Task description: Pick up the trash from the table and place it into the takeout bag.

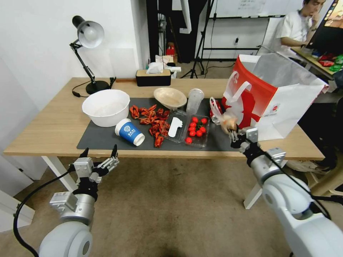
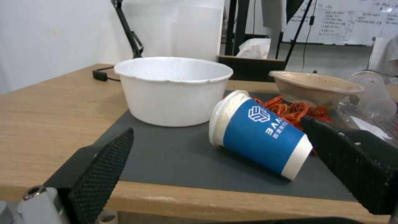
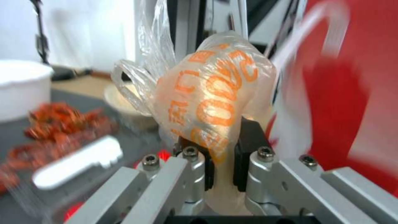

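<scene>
Holding a plastic bag (image 3: 207, 93), your right gripper (image 1: 234, 136) is clenched on its lower body, centre-right of the head frame, just beside the red-and-white takeout bag (image 1: 271, 96). Judgement: it's light, soft, slippery film with a pale lump inside, so keep the pinch on the gathered lower body. Table (image 1: 53, 125) is light wood with a dark mat (image 1: 103, 137); remaining trash sits mid-frame: beige bowl (image 1: 170, 97), clear cup (image 1: 194, 100), blue cup (image 1: 129, 131) on its side. Left gripper (image 1: 99, 152) hangs released, lower left, below the table edge. Office room behind.
</scene>
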Robot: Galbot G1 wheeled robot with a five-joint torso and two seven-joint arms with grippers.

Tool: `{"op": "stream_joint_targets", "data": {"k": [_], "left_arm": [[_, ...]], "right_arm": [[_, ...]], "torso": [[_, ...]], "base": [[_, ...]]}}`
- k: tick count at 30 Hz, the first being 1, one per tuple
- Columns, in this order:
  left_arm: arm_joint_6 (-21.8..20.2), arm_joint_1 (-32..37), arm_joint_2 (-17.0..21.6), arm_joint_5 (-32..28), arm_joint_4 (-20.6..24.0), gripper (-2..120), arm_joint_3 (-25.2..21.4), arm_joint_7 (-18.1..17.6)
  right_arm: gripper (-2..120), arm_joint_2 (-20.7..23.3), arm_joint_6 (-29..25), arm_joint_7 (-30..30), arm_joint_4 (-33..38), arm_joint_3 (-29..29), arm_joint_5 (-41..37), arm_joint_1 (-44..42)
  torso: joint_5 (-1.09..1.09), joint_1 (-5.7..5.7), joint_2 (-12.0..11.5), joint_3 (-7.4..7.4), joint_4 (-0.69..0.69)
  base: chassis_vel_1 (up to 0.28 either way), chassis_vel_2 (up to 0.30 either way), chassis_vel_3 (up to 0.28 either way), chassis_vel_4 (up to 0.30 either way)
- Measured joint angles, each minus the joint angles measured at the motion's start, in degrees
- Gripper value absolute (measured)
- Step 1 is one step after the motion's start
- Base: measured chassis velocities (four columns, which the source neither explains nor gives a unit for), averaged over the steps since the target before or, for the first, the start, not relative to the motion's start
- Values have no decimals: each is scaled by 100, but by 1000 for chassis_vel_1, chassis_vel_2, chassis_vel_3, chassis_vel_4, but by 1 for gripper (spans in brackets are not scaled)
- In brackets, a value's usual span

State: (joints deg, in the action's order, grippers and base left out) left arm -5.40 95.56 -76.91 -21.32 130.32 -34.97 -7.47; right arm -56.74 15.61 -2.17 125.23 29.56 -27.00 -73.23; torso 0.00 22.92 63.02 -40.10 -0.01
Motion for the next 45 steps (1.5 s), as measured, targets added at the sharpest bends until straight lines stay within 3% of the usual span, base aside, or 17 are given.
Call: {"op": "stream_joint_targets", "data": {"k": [10,11,18,30,45], "left_arm": [[2,70,-48,35,29,100,-12,3],[8,81,-56,47,30,100,-12,6],[9,90,-67,51,53,100,-21,3],[1,99,-12,43,98,100,-47,-37],[-13,73,34,32,95,100,-30,-53]], "right_arm": [[7,926,-2,-626,456,347,-1084,566],[7,1133,-2,-840,302,388,-1404,931],[7,1424,-3,-1135,-388,388,-1897,1766],[7,1620,75,-1405,-1407,70,-2077,2425],[60,1784,449,-1399,-1572,61,-2270,2429]], "torso": [[0,-1,0,0,0],[0,-1,0,0,1],[0,-1,0,-1,1],[0,0,0,-1,1],[0,0,0,-1,0]], "base": [[0,0,0,0],[0,0,0,0],[0,0,0,0],[0,0,0,0],[0,0,0,0]]}}
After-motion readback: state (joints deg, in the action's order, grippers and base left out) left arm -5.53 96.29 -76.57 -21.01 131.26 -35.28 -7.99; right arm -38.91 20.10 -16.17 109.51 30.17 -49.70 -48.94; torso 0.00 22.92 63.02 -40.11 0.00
